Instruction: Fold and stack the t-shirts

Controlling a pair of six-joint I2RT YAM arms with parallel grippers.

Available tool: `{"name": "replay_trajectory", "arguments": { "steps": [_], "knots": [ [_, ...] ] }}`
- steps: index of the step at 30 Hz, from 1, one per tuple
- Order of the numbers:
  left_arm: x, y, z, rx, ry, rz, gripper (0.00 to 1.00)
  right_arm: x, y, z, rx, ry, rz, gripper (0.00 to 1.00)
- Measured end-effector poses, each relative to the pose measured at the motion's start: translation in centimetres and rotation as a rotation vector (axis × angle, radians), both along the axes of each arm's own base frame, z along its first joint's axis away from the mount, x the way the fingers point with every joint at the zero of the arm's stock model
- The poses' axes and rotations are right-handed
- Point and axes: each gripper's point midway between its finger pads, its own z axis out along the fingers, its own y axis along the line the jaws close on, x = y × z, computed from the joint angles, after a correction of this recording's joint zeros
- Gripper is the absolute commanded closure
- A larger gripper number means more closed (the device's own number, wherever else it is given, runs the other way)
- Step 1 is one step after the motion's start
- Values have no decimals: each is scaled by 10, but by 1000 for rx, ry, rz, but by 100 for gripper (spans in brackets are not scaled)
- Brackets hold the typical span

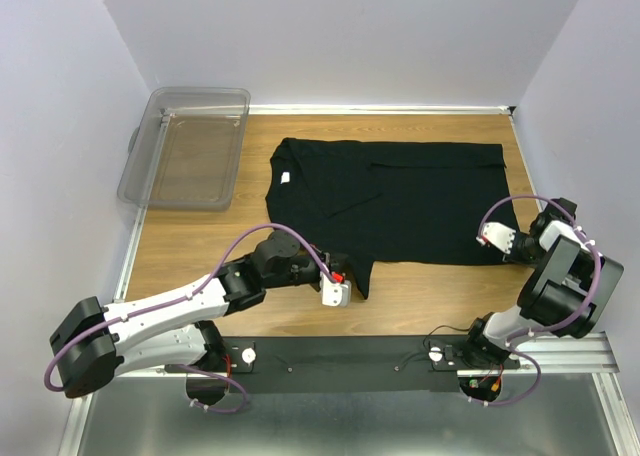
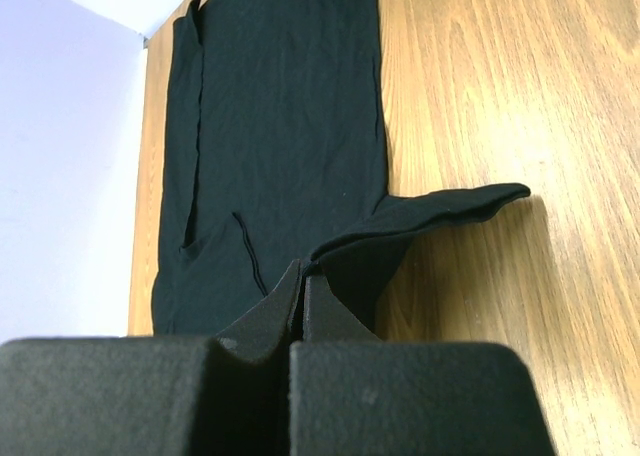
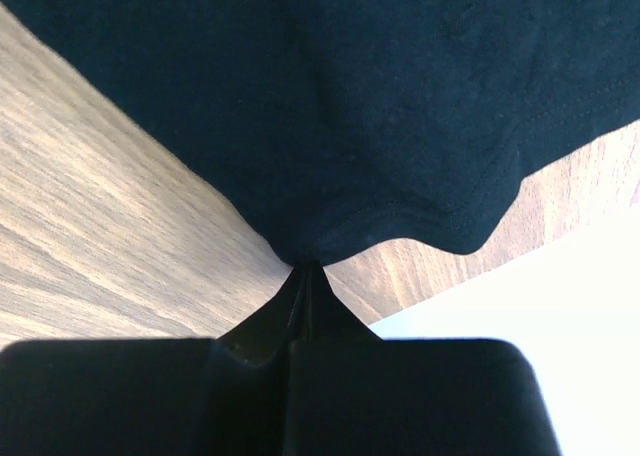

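A black t-shirt [image 1: 400, 196] lies spread on the wooden table, its neck and small white label [image 1: 287, 177] to the left. My left gripper [image 1: 353, 276] is at the shirt's near left edge. In the left wrist view it [image 2: 303, 272] is shut on a fold of the t-shirt [image 2: 280, 126], and a sleeve flap [image 2: 450, 204] rises off the wood. My right gripper [image 1: 503, 253] is at the near right corner. In the right wrist view it [image 3: 307, 267] is shut on the hem of the t-shirt [image 3: 350, 96], which is pulled into a small peak.
A clear plastic bin [image 1: 185, 151] with nothing in it sits at the table's far left, partly over the edge. Walls close in the back and both sides. Bare wood [image 1: 200, 246] shows left of and in front of the shirt.
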Motion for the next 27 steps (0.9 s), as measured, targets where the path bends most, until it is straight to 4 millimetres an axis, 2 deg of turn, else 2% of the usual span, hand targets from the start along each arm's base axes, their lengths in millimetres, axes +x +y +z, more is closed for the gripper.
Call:
{"name": "replay_trajectory", "arguments": {
  "steps": [5,9,16,22,27],
  "knots": [
    [6,3,2,-22,29,15,100,1,2,2,23,8,-3,99],
    [20,10,7,-55,55,48,100,-1,17,8,112,26,-4,99],
    [51,31,34,-184,64,125,100,18,25,41,206,-27,-11,99],
    [68,40,56,-273,49,162,100,23,32,52,264,-42,-35,100],
    [83,50,71,-341,46,202,100,41,27,63,298,-74,-76,99]
  ]
}}
